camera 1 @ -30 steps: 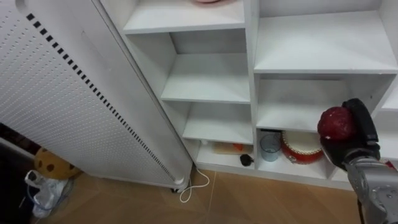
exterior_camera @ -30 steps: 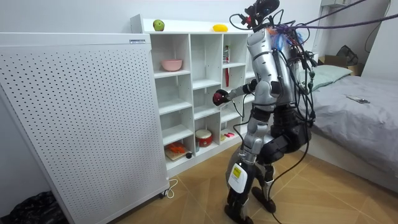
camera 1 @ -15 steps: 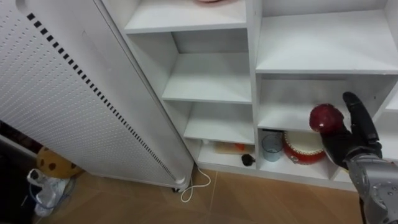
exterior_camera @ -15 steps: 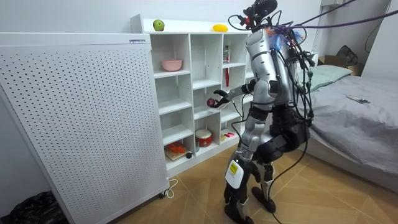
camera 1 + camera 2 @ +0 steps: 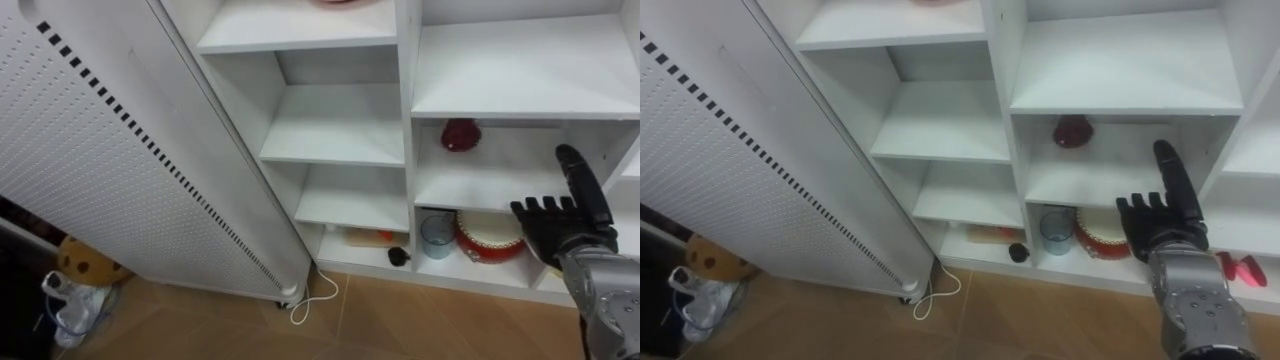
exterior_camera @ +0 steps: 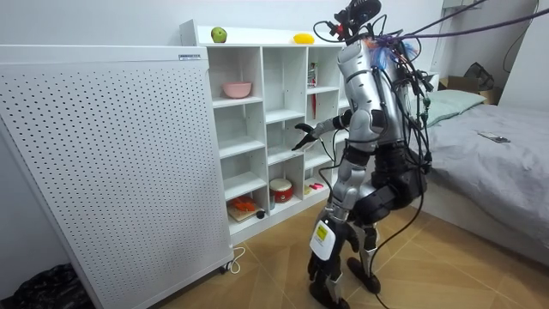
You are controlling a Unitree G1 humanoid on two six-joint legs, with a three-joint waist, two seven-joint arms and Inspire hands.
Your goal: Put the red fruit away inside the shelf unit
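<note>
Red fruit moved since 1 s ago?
Yes. The fruit left the right hand, going up-left into the compartment above the red tin.

The robot hand has glossy black fingers and a black palm, set on a silver-grey wrist and forearm casing with rounded edges. In the room view the torso and arms are pale silver, the head is a small dark unit, the hips are black, and the legs are silver-grey with dark feet and a white-and-yellow label on one shin. A thick bundle of dark cables with flecks of blue and red wiring hangs at the back, and dark ropes run from the shoulders up and out of the picture.
</note>
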